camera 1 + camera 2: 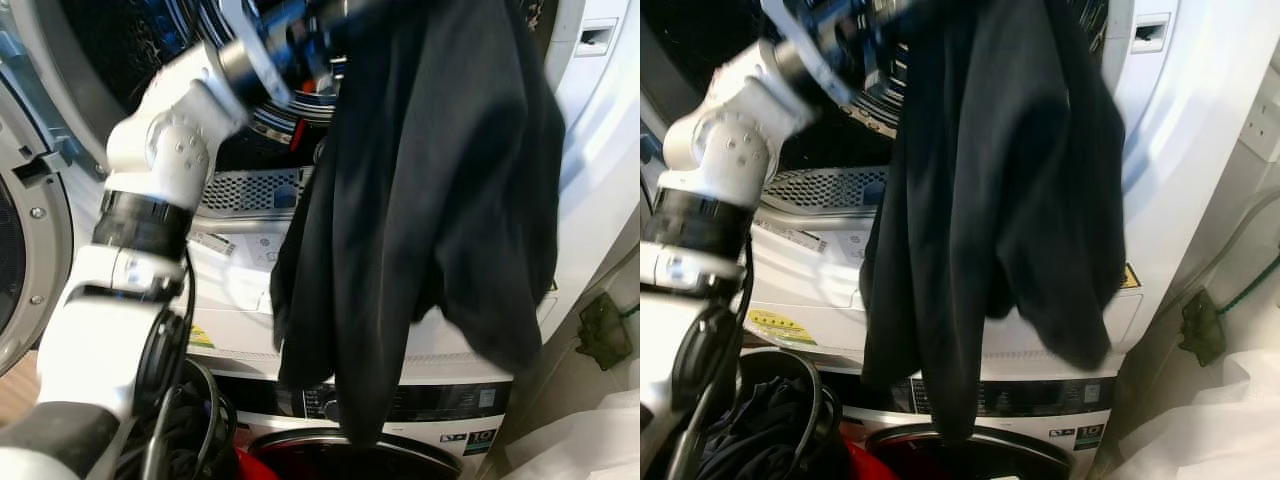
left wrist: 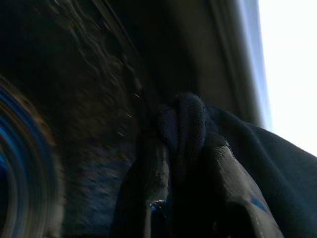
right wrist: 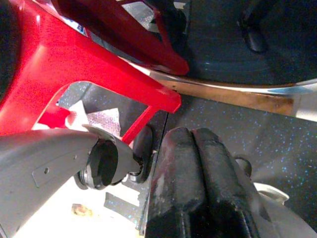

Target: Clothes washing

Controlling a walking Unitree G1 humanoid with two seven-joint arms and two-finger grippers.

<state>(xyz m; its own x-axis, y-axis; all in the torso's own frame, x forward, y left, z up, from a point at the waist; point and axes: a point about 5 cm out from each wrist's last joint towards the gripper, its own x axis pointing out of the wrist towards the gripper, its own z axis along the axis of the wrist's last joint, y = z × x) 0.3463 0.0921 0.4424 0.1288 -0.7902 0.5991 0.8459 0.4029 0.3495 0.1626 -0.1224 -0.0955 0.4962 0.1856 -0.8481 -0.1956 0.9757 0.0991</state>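
Fingers (image 2: 163,198) on the left gripper (image 2: 185,163) are pinching a bunched fold of the black garment (image 1: 430,190), with the left arm (image 1: 150,210) bent up and reaching toward the open drum (image 1: 130,50) of the upper white machine (image 1: 600,150). Right gripper (image 3: 203,183) hangs low, its fingers pressed together above a dark speckled floor (image 3: 277,139), next to a red stool (image 3: 64,74). That garment's plain and limp, draping down the machine's front to the lower unit's control panel (image 1: 1080,395).
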